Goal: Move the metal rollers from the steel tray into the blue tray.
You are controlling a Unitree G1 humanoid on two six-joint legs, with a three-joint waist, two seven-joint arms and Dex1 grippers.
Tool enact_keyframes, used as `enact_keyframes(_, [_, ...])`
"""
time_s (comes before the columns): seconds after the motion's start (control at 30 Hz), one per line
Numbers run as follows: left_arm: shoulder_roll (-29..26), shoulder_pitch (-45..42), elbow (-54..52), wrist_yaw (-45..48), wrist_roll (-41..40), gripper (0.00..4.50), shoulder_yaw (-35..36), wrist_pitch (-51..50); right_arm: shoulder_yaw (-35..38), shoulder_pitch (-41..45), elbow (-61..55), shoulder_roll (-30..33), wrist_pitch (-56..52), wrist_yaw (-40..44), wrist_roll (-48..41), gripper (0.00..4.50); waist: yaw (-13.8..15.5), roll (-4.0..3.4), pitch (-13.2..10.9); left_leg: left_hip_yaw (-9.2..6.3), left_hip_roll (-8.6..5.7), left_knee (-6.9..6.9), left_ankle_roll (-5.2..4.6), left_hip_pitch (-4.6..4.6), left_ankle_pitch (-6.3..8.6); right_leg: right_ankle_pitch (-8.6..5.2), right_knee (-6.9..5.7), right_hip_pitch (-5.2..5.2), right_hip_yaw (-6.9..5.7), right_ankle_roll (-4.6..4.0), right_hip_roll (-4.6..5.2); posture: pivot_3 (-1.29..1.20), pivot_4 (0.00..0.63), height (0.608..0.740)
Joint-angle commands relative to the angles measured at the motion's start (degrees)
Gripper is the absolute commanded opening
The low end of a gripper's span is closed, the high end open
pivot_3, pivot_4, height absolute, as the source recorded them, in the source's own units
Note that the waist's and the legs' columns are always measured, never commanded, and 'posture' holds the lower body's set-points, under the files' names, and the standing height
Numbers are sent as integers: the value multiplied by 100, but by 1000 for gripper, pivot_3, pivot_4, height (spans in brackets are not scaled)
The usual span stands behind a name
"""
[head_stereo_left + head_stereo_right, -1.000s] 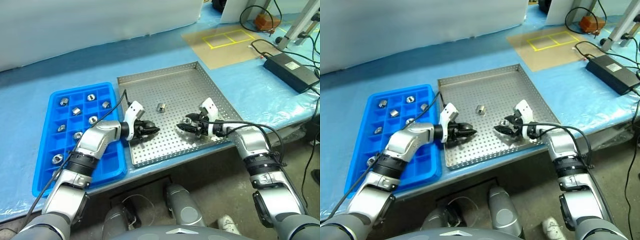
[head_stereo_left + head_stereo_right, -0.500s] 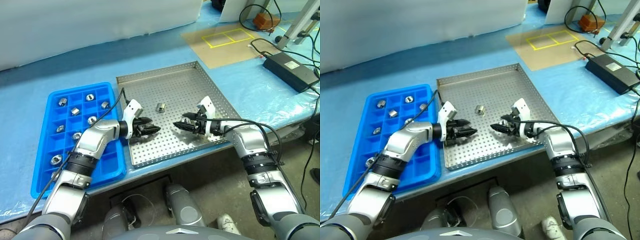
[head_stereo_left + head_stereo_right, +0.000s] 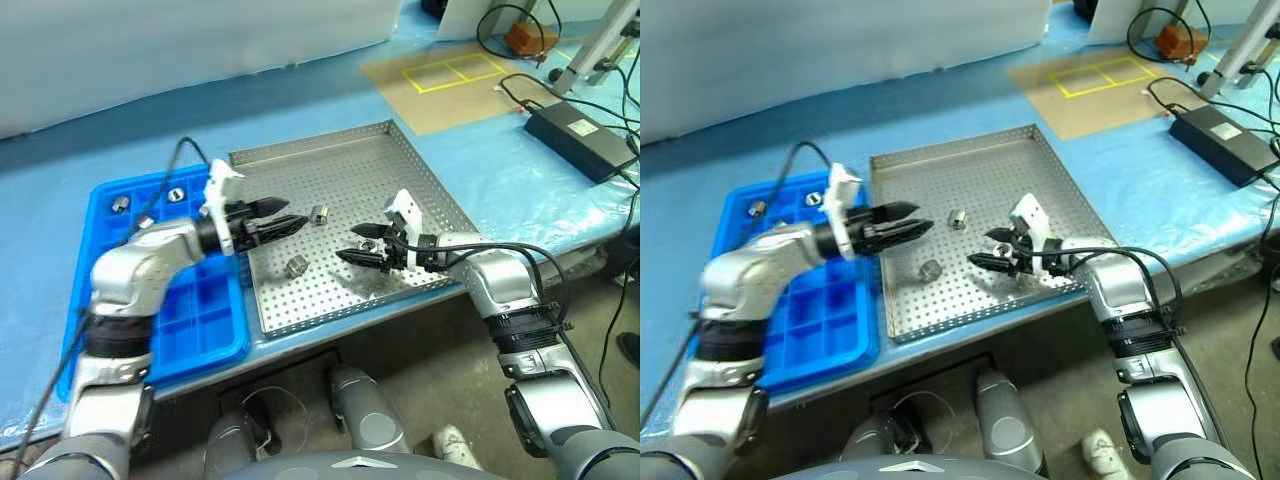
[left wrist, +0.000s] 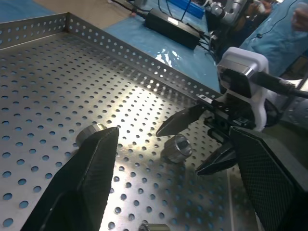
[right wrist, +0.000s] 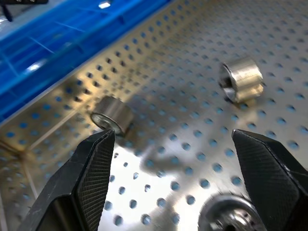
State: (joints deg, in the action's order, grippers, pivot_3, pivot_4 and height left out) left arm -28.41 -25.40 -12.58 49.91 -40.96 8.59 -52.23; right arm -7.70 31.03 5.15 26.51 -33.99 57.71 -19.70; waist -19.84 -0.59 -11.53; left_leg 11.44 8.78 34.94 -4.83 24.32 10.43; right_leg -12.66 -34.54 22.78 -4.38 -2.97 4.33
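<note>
Three small shiny metal rollers [image 3: 296,265] [image 3: 320,213] [image 3: 367,231] are seen on the large perforated steel tray [image 3: 340,170]; others are seen in the bright blue compartmented plastic tray [image 3: 205,320] at left. Left gripper [image 3: 285,221] is held spread and empty above the steel tray's left part. Right gripper [image 3: 352,245] is spread, empty, near the right-hand roller.

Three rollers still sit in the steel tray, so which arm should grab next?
Probably the right: the right gripper hangs open, low beside a roller, while the left gripper is raised.
</note>
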Motion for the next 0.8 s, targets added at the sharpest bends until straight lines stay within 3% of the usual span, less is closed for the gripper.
enact_keyframes(0.03, [-427,486,-871,252,-548,3873,356,-126,-35,266,-70,-84,266,-147,131,3996,29,-2,-1,0,0,0,2,0,0,-1,-2,0,-2,0,0,-674,150,740])
enact_keyframes(0.1, [-677,833,-1143,273,-553,3873,453,4,-47,420,-24,-172,319,-154,123,3996,50,0,-4,0,-2,3,17,0,6,-1,-3,-1,-1,2,1,-656,150,740])
enact_keyframes(0.23, [-1287,1822,-1625,474,248,3873,202,855,-99,652,58,-255,298,38,58,3996,79,5,-6,0,-4,4,23,-22,8,-19,-3,-21,4,33,5,-636,150,740])
enact_keyframes(0.33, [-1308,2320,-1827,297,623,3873,263,1472,-307,748,183,-135,387,443,129,3996,157,6,-7,-2,-2,-3,28,-33,6,-21,-3,-30,3,37,5,-605,150,740])
enact_keyframes(0.5, [-1364,2701,-2113,345,282,3873,614,1539,-923,748,174,-159,524,1191,203,3996,244,9,-8,-2,-1,-6,30,-40,4,-3,-5,-36,4,5,4,-582,150,740])
enact_keyframes(0.63, [-1426,2625,-1867,293,587,3873,713,1961,-1458,1087,1302,-546,1571,1229,921,3996,283,11,-9,-1,-1,-6,40,-56,-2,-4,-20,-37,11,6,4,-543,150,740])
enact_keyframes(0.8, [-1456,2825,-1877,339,654,3873,797,2253,-1503,1377,2032,-891,2182,1314,1157,3996,360,12,-10,-1,-1,-6,45,-62,-5,-4,-24,-40,16,6,4,-504,150,740])
